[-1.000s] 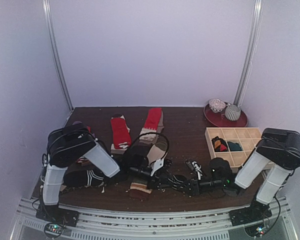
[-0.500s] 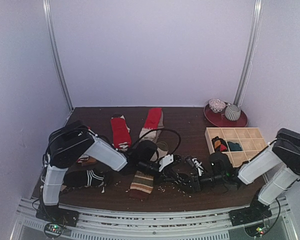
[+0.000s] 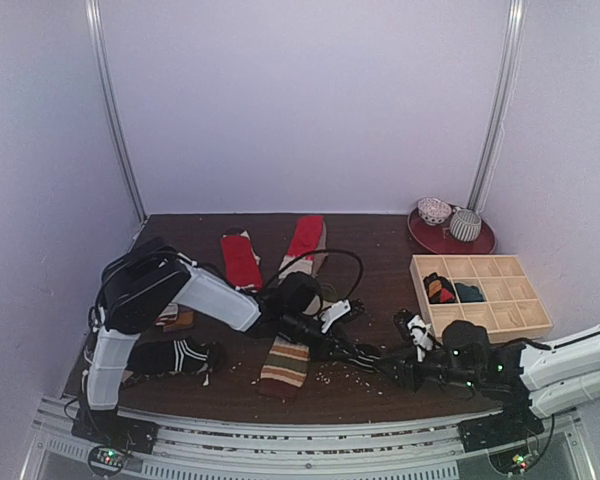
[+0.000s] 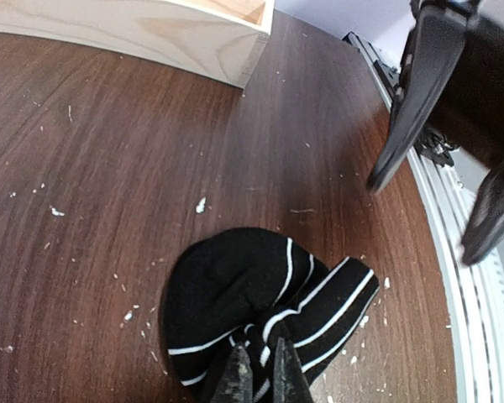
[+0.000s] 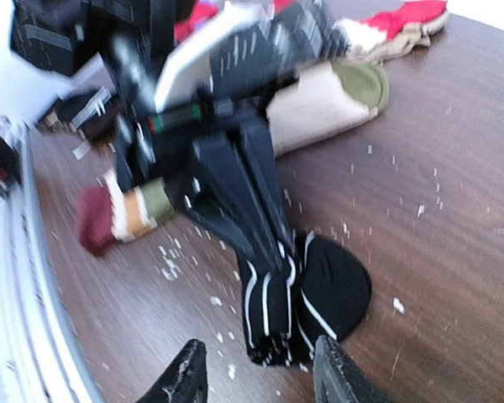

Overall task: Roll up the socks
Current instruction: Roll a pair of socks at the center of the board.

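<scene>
Left gripper: my left gripper (image 4: 256,370) has its fingers pinched together on a fold of the black striped sock (image 4: 265,294).
Held sock: it sits bunched in a small heap on the dark wooden table (image 4: 109,168), at front centre, between my two grippers.
Right gripper: my right gripper (image 5: 259,346) is low over the table with its fingers apart. The sock's nearer end lies beyond their tips, and neither finger touches it.
Banded sock: a beige banded sock (image 3: 283,365) lies flat just left of the held one.
Other socks: a red sock (image 3: 240,260) and another red sock (image 3: 305,238) lie farther back. A second black striped sock (image 3: 175,355) lies near my left arm's base.
Tray: the pale wooden tray (image 3: 468,259) stands to the right, apart from the held sock.
</scene>
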Tool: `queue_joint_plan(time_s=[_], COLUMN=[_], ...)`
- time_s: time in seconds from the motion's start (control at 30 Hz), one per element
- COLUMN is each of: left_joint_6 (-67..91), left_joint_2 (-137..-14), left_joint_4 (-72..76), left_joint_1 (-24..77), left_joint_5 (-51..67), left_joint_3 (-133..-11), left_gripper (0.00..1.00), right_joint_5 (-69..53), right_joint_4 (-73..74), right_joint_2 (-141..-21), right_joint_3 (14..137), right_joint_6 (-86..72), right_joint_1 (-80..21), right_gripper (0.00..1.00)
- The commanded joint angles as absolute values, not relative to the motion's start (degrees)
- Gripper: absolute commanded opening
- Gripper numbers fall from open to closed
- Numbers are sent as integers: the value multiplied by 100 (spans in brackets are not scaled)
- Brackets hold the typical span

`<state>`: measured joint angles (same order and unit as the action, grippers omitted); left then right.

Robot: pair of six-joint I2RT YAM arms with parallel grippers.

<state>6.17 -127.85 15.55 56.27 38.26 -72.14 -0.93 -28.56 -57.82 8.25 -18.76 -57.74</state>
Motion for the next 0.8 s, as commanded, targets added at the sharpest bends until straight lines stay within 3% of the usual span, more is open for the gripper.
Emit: queue_joint_plan(time_s=[0.0, 0.3, 0.57, 0.63, 0.77], left_joint_6=[719, 649, 592, 581, 567], left_joint_2=[-13555, -13562, -13559, -13561, -13549], left_joint_4=[-585, -633, -644, -646, -646], left_joint_1=[5449, 5454, 5451, 5450, 5449], left_joint_5=[2939, 2890, 2914, 2910, 2845], left_joint_3=[-6899, -6954, -6974, -6978, -6987], left_gripper=[0, 0, 0, 0, 0], right_joint_5=[1003, 1185, 1041, 1008, 956], right_joint_4=[-2803, -3051, -3187, -3251, -3264], right_joint_2=[-6464, -7152, -7750, -7813, -7995], right_joint_3=[1117, 1647, 1710, 1698, 1773], right_joint_6=[-1428, -959, -1221, -1248, -1355], right_joint_1=[-6171, -6442, -6442, -6442, -6442], right_gripper=[45, 48, 42, 38, 19])
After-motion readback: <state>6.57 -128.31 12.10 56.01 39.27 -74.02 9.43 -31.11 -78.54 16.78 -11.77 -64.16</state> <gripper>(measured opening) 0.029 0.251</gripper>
